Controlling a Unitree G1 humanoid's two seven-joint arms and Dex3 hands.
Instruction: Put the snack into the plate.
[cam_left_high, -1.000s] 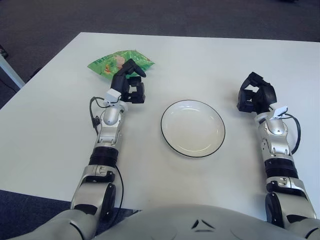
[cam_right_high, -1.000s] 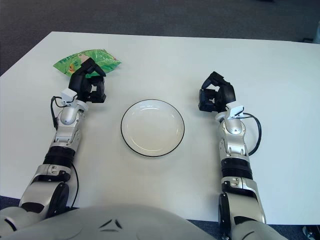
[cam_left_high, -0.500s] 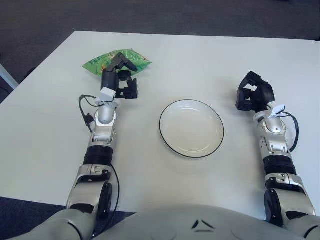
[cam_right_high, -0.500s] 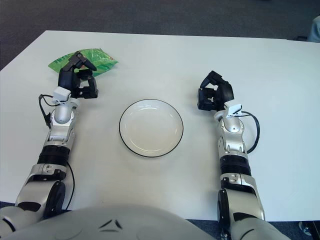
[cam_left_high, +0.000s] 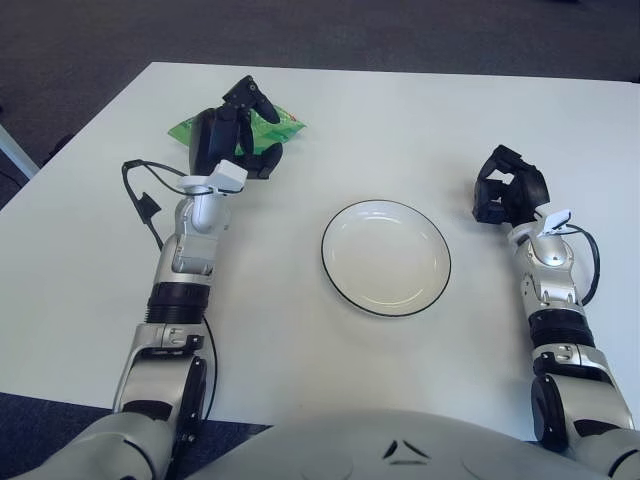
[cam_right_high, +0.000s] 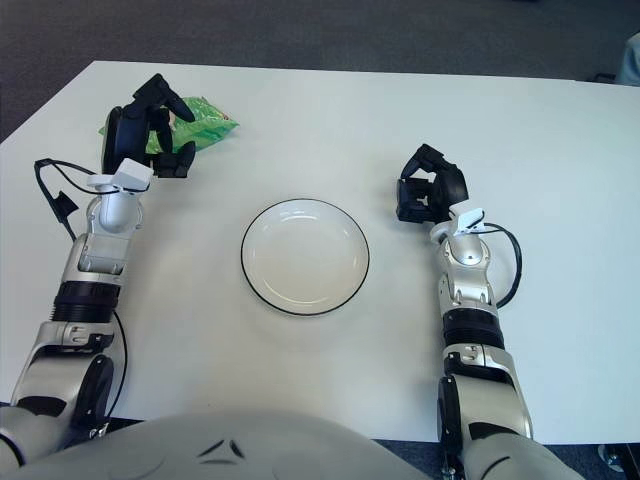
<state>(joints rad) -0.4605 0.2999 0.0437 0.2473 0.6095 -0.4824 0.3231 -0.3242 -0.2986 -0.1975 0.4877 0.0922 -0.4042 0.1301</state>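
Left eye view shows the left hand (cam_left_high: 232, 135) raised over the green snack bag (cam_left_high: 268, 121), which lies on the white desk (cam_left_high: 350, 120) near its far left corner. The fingers are spread above the bag and overlap it; whether they touch it cannot be told, and they grasp nothing. The white plate (cam_left_high: 386, 256) with a dark rim sits empty at mid-desk, well apart from the bag. The right hand (cam_left_high: 508, 187) shows right of the plate, fingers curled, holding nothing.

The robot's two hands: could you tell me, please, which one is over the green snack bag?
The left hand, fingers spread over the green snack bag. The right hand shows right of the plate.
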